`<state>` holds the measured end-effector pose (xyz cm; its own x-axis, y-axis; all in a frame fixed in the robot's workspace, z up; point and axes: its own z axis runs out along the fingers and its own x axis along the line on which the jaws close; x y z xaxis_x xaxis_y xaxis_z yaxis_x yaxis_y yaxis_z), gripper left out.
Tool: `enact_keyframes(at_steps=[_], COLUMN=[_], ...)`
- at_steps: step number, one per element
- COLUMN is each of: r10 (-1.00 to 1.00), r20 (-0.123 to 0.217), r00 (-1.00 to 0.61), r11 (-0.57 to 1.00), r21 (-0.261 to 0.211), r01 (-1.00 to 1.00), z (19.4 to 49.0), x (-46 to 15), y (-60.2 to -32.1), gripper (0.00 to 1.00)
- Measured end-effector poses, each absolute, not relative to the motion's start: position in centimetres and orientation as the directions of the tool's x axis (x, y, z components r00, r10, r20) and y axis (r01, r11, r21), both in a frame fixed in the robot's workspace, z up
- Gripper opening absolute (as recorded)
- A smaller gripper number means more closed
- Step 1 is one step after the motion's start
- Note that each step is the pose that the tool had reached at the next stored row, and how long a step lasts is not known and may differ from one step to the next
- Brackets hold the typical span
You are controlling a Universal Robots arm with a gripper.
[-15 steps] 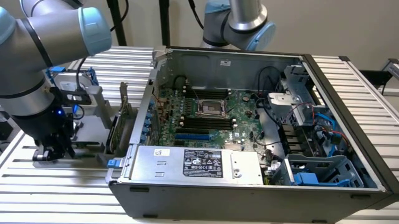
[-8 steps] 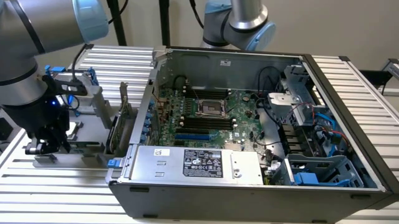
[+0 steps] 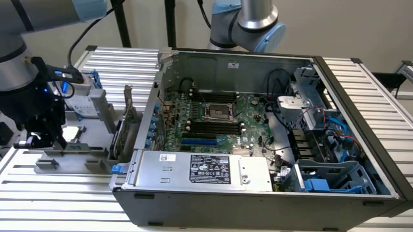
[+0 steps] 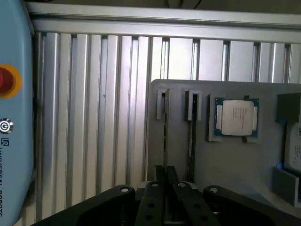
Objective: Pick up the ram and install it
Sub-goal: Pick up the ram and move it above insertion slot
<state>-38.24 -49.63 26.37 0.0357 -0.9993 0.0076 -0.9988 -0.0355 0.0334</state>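
- we see the end effector [image 4: 165, 173] closed narrow on the ram [image 4: 165, 136], its two black fingers [image 4: 159, 175] pressed against either face of the thin stick.
- the ram is held on its edge above a grey tray [image 4: 221, 160], its far end clear of a small slotted holder [image 4: 161, 104].
- it is the stick nearest the tray's edge, right where the tray meets the ribbed metal surface [image 4: 94, 117].
- a second stick [image 4: 192, 136] stands parallel just beside the ram, in its own holder and untouched.
- past that stick, a square silver processor [image 4: 236, 117] lies flat in a recess of the same tray.
- a light blue pendant [image 4: 11, 56] with a red button [image 4: 5, 80] sits at the surface's far edge from the tray.
- in the exterior view, the arm holds the end effector [image 3: 57, 141] low over the tray, on the exterior view's left of the open computer case [image 3: 258, 203].
- inside the case the motherboard [image 3: 219, 121] lies exposed, with its black memory slots [image 3: 210, 126] bare.
- the case and the tray rest on the same surface, with upright cards [image 3: 125, 123] between them.
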Motion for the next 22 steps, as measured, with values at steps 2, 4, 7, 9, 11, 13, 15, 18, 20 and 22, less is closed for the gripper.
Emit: enact_keyframes(at_steps=[2,4,7,9,11,13,15,18,20,22], r10=[-0.999,-0.999,-0.999,-0.999,-0.999,-0.999,-0.998,-0.998,-0.998,-0.997], r20=[0.007,0.006,0.001,-0.004,-0.009,-0.013,-0.018,-0.026,-0.031,-0.036], r00=[0.037,0.039,0.043,0.045,0.048,0.051,0.054,0.059,0.061,0.063], r11=[-0.037,-0.039,-0.043,-0.045,-0.049,-0.052,-0.055,-0.059,-0.062,-0.065], r21=[0.033,0.033,0.033,0.033,0.032,0.032,0.032,0.032,0.031,0.031], r01=[-0.999,-0.999,-0.999,-0.998,-0.998,-0.998,-0.998,-0.998,-0.998,-0.997], z=[27.3,28.1,29.2,30.0,30.8,31.6,32.4,33.6,34.4,35.1], x=[-38.1,-37.8,-37.0,-36.4,-35.9,-35.3,-34.8,-33.9,-33.3,-32.6], y=[-49.6,-49.6,-49.6,-49.6,-49.6,-49.6,-49.6,-49.6,-49.6,-49.6], gripper=[0.13,0.13,0.13,0.13,0.13,0.13,0.13,0.13,0.13,0.13])
